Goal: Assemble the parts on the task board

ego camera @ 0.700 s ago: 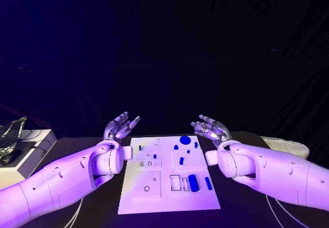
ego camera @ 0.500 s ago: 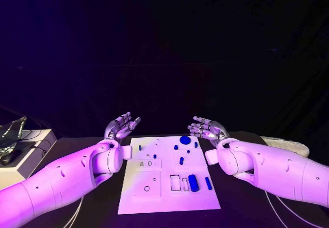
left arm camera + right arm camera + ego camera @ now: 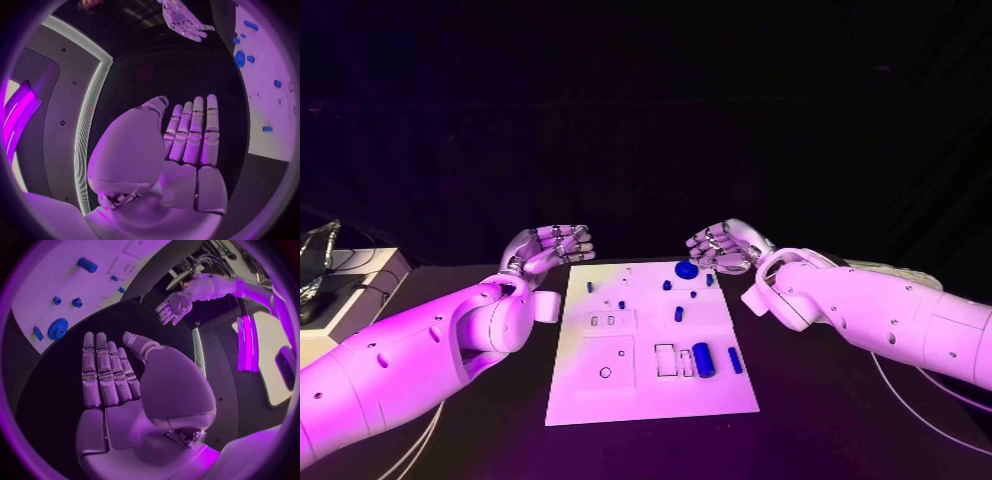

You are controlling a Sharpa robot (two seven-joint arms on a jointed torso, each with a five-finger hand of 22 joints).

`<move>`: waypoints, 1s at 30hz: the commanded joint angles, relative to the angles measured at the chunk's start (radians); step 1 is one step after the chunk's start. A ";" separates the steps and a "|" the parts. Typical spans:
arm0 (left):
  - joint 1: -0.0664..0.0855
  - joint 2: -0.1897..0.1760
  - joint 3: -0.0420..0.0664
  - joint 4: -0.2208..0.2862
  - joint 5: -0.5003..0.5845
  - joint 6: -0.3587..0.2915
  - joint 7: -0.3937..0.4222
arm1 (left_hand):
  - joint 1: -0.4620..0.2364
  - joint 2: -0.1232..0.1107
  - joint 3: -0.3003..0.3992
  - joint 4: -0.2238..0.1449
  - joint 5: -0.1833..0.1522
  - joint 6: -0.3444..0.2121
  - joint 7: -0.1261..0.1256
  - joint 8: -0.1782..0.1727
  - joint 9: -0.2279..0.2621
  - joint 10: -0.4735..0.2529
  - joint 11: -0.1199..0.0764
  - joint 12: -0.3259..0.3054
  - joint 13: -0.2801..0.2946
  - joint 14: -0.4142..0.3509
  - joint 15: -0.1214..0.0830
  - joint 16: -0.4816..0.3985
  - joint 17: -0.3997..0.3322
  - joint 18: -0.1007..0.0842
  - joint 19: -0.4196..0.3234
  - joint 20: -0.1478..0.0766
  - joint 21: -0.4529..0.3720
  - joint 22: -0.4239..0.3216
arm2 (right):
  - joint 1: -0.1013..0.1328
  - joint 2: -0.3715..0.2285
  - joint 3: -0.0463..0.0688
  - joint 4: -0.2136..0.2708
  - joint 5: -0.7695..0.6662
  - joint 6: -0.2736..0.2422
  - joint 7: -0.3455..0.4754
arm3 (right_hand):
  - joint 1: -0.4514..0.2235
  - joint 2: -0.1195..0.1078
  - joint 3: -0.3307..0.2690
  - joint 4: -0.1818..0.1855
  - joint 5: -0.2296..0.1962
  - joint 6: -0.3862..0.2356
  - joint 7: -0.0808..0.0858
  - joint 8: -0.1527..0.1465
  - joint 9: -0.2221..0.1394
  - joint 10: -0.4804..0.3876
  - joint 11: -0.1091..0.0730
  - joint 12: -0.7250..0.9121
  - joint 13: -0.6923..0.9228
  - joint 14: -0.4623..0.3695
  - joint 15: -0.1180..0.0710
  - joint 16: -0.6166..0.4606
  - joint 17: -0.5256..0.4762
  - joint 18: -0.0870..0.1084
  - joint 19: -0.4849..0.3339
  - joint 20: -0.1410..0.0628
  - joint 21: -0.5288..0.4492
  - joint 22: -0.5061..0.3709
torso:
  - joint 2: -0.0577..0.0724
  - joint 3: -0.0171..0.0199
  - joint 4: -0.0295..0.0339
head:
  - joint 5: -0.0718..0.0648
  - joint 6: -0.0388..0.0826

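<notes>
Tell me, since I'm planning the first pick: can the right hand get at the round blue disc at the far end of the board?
Probably yes. The right hand hovers empty beside the blue disc, with nothing between them, and the left hand stays off the board's other side.

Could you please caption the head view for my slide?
Both empty hands, left hand and right hand, hover beyond the task board.

Left hand (image 3: 548, 247) and right hand (image 3: 727, 245) raised, palms up, empty, fingers curling and together.
</notes>
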 commanded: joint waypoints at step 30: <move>0.000 -0.157 0.078 0.292 -0.094 0.062 -0.024 | -0.064 -0.079 0.154 -0.048 -0.010 0.052 -0.024 -0.004 0.033 0.108 -0.042 -0.040 0.000 0.161 -0.077 0.365 0.407 0.008 0.070 -0.093 0.392 0.233 | 0.069 0.070 0.007 -0.028 -0.912 0.140 -0.352 | -0.056 -0.129 0.079 0.022 0.020 0.115 -0.054 -0.034 0.034 0.062 -0.061 -0.036 0.006 0.355 -0.091 1.085 0.883 -0.084 0.427 -0.091 0.986 0.967 | 0.102 -0.0479 0.0904 | -0.083 -0.004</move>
